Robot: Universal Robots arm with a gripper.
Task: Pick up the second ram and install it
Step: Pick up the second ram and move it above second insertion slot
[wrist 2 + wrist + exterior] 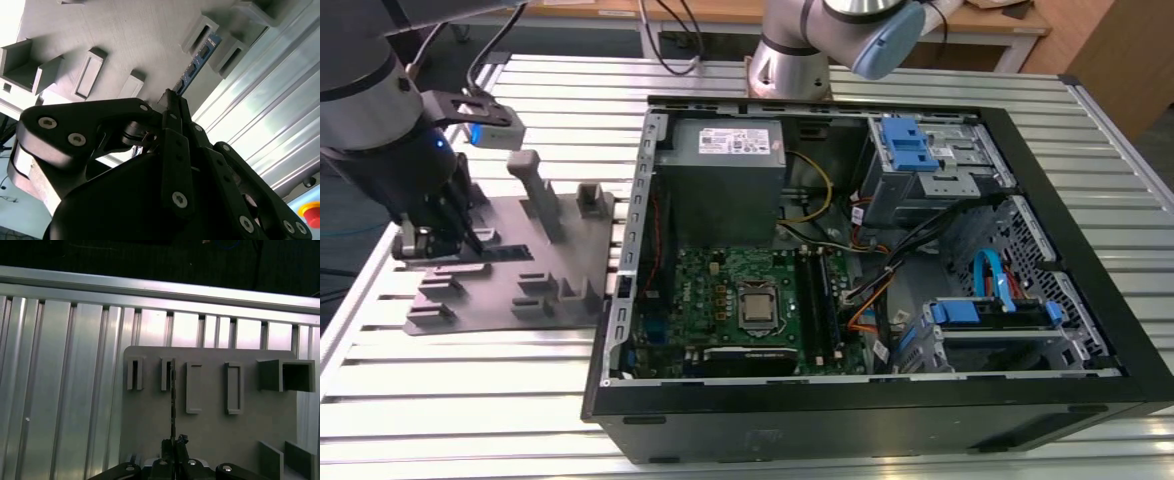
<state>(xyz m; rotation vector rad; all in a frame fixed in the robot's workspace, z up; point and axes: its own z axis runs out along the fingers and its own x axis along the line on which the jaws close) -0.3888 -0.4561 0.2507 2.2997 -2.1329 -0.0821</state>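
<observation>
Exterior view: I have the gripper [440,238] low over the tray [540,285] on the counter [467,410], at the exterior view's left of the case [854,435]. Second wrist view: jaws closed on the ram [199,60]. First wrist view: the ram [173,395], edge-on, overlaps a tray slot in the picture.

near end of second ram [197,62] hidden behind fingers [176,130], grey tray [125,40] cut off at picture edge

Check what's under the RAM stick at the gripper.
The grey tray: the RAM stick is held on edge above it, far end clear of the slotted holders. The gripper covers the near end, hiding what's beneath.
</observation>
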